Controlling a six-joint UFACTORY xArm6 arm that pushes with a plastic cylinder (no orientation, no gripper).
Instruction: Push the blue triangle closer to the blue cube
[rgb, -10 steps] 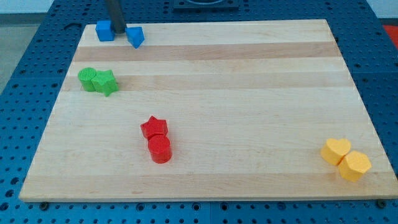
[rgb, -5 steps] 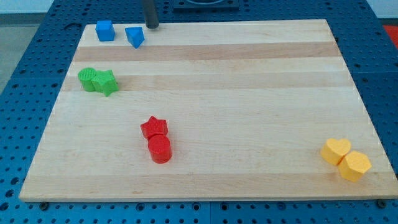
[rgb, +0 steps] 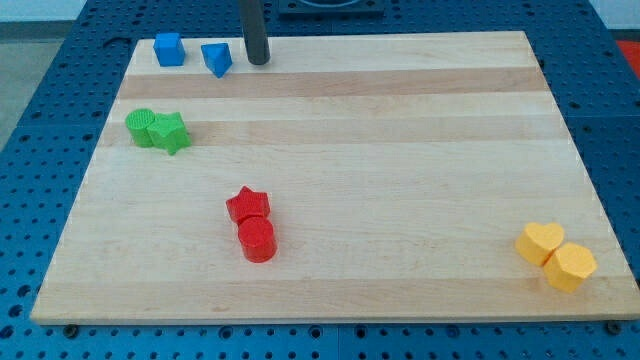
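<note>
The blue cube (rgb: 169, 48) sits near the top left corner of the wooden board (rgb: 400, 150). The blue triangle (rgb: 217, 59) lies just to its right, with a small gap between them. My tip (rgb: 258, 61) stands on the board just to the right of the blue triangle, a short gap away and not touching it. The dark rod rises from it out of the view's top.
A green cylinder (rgb: 141, 128) and a green star (rgb: 170, 132) touch at the left. A red star (rgb: 248, 205) and a red cylinder (rgb: 257, 240) touch at lower centre. A yellow heart (rgb: 540, 243) and a yellow hexagon (rgb: 571, 267) touch at lower right.
My tip has moved from between the two blue blocks, round the top, to the right side of the blue triangle. The blocks have not moved.
</note>
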